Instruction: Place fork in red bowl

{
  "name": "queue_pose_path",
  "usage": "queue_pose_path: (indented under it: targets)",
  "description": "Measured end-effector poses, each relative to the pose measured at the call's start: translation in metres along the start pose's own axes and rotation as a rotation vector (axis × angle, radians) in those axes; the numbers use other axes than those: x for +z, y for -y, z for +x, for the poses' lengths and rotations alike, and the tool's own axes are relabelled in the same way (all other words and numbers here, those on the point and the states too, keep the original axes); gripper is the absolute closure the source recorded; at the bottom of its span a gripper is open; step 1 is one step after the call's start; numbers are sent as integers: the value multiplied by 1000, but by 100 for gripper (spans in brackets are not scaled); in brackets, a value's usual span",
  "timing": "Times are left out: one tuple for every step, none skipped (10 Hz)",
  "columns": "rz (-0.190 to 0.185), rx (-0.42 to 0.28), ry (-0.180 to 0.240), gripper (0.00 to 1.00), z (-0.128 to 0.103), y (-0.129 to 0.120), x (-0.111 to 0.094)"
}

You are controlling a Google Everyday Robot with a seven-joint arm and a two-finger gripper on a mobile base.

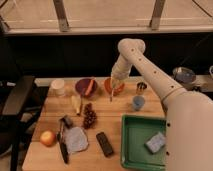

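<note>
The red bowl [121, 90] is round and orange-red and stands at the back of the wooden table [115, 120], right of a maroon bowl [83, 88]. My gripper [114, 86] hangs over the red bowl's left part, at the end of the white arm that reaches in from the right. It is shut on the fork [111, 95], a thin silvery piece that hangs down from the fingers. The fork's lower end is in front of the bowl, over the table. The gripper hides the middle of the bowl.
A white cup [59, 86], banana [76, 104], grapes [90, 118], apple [47, 137], black-handled knife [63, 146] and grey cloth [76, 140] lie left. A light-blue cup [138, 103] and metal cup [141, 87] stand right. A green tray [131, 150] holds a sponge [156, 141].
</note>
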Motion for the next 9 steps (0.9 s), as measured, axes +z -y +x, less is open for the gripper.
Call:
queue_pose_path:
  targets:
    - [24,-3,-23,100,11,3,-4]
    - [46,-5,-47,100,21,4,-7]
    - [87,-13,-102,100,33,6,-10]
    - [117,-14,-152,100,41,7,-13]
    - [154,-8,-205,100,52,5,-14]
    - [196,-7,-239,100,61,9,-14]
    - [222,-1,-259,100,68,7,-13]
    - [234,6,-267,100,72,5,-12]
    - [250,13,-270,98,80,6,-7]
